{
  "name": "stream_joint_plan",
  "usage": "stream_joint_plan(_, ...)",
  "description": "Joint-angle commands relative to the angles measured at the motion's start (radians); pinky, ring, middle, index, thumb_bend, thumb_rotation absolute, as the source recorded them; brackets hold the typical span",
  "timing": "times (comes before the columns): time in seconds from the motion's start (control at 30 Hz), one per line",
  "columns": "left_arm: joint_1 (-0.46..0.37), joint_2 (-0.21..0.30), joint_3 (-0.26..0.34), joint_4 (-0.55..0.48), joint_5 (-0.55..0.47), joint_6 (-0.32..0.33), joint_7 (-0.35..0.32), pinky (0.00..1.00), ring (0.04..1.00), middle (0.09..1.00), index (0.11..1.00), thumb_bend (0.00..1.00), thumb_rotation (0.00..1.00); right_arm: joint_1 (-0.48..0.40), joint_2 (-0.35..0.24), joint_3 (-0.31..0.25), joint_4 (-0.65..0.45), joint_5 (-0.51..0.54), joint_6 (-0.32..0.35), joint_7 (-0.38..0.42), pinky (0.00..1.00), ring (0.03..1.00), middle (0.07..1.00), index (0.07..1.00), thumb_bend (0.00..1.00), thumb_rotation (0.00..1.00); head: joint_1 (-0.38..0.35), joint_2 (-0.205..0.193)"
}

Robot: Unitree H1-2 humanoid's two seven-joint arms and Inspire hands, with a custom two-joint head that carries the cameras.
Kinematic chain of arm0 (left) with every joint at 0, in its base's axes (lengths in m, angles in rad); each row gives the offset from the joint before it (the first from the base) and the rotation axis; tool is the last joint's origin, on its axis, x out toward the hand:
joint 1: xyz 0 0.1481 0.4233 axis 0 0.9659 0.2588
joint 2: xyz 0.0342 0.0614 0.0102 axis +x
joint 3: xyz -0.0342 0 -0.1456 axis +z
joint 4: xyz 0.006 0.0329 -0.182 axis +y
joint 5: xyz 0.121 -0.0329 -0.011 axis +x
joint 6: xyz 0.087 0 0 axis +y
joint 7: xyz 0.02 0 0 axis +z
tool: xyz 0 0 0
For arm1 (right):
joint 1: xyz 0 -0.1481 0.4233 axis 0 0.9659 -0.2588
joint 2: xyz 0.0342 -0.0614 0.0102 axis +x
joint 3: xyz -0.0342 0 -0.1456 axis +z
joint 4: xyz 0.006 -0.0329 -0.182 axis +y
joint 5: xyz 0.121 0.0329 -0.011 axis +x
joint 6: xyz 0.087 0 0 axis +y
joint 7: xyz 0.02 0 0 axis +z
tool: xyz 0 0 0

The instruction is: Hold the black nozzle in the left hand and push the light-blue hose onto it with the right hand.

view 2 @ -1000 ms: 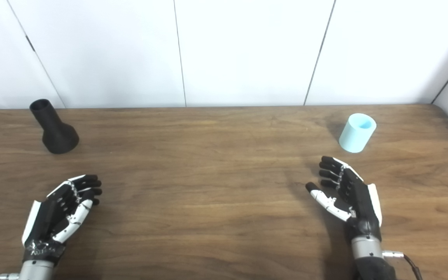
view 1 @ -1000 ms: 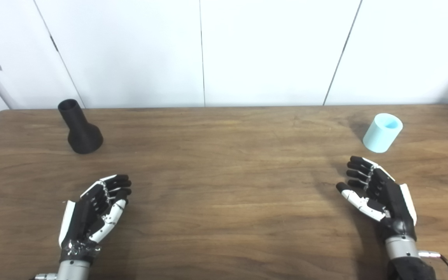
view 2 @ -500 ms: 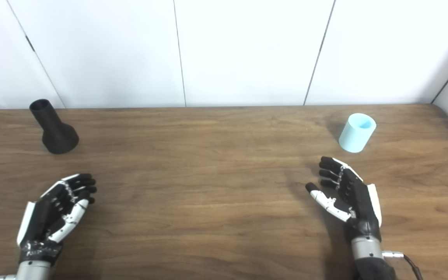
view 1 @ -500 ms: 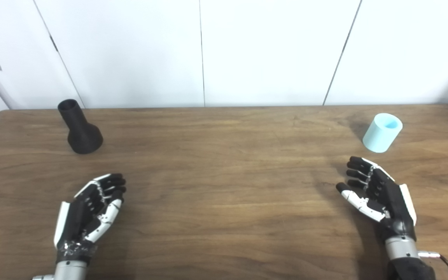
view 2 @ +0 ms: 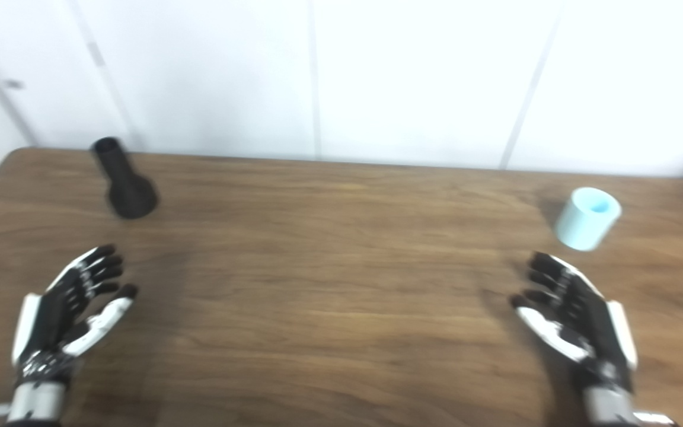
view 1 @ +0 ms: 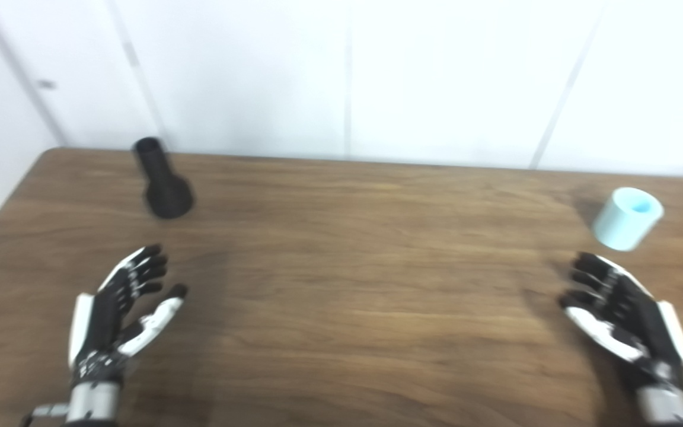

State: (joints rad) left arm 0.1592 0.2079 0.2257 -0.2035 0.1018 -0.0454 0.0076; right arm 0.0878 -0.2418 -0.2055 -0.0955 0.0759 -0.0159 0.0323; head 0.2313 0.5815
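The black nozzle stands upright on its wide base at the table's far left, narrow end up. A short light-blue hose piece stands on end at the far right. My left hand hovers over the near left of the table, open, fingers spread, well short of the nozzle. My right hand is open near the front right, just in front of the hose and not touching it. Both hands hold nothing. The picture is blurred.
The wooden table spreads between the two hands. White wall panels rise right behind its far edge. The table's left edge runs well to the left of the left hand.
The whole picture has shifted right and blurred, so the camera has turned left. My left hand has spread its fingers and thumb wider and edged left. The right hand has kept its pose.
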Motion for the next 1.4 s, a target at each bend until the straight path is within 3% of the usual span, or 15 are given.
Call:
stream_joint_plan(0.0,-0.023,0.020,0.011,-0.007,0.008,-0.003,0.016,0.80,0.830,0.825,0.852,0.77,0.33,0.022,-0.043,-0.033,0.013,0.004,0.000,-0.001,0.64,0.730,0.748,0.720,0.31,0.10,0.049,-0.010)
stream_joint_plan(0.1,-0.037,0.011,0.017,0.013,0.018,0.001,0.034,0.80,0.833,0.833,0.856,0.83,0.34,0.016,-0.061,-0.055,0.035,0.037,0.012,0.015,0.61,0.708,0.728,0.700,0.34,0.19,0.121,-0.021)
stream_joint_plan(0.23,-0.060,0.018,0.026,0.053,0.053,-0.019,0.074,0.77,0.809,0.824,0.853,0.86,0.39,0.002,-0.078,-0.077,0.049,0.053,0.041,0.023,0.63,0.730,0.739,0.707,0.31,0.20,0.208,-0.025)
stream_joint_plan(0.3,-0.076,0.022,0.034,0.075,0.050,-0.029,0.083,0.78,0.811,0.827,0.860,0.86,0.40,-0.004,-0.082,-0.082,0.049,0.024,0.073,-0.001,0.61,0.710,0.723,0.686,0.33,0.29,0.228,-0.026)
stream_joint_plan(0.53,-0.127,0.013,0.032,0.117,0.069,-0.019,0.115,0.79,0.818,0.837,0.874,0.90,0.42,-0.026,-0.108,-0.099,0.094,0.013,0.095,-0.001,0.60,0.702,0.718,0.675,0.33,0.39,0.321,-0.047)
stream_joint_plan(0.67,-0.154,0.012,0.023,0.152,0.072,-0.020,0.126,0.79,0.831,0.839,0.888,0.91,0.40,-0.039,-0.117,-0.109,0.145,0.037,0.067,0.013,0.60,0.703,0.721,0.677,0.33,0.38,0.359,-0.067)
stream_joint_plan(0.83,-0.200,0.020,0.012,0.171,0.117,0.044,0.149,0.81,0.841,0.846,0.888,0.98,0.42,-0.061,-0.131,-0.104,0.177,0.029,0.059,0.012,0.59,0.691,0.709,0.667,0.33,0.38,0.444,-0.085)
stream_joint_plan(1.13,-0.320,0.085,0.045,0.274,0.095,0.071,0.169,0.83,0.877,0.882,0.907,1.00,0.40,-0.097,-0.140,-0.105,0.254,0.043,0.030,0.020,0.60,0.697,0.713,0.674,0.34,0.38,0.463,-0.106)
stream_joint_plan(1.37,-0.384,0.143,0.040,0.303,0.154,0.154,0.195,0.81,0.864,0.866,0.905,1.00,0.42,-0.103,-0.140,-0.101,0.263,0.046,0.027,0.024,0.60,0.693,0.708,0.673,0.34,0.38,0.469,-0.112)
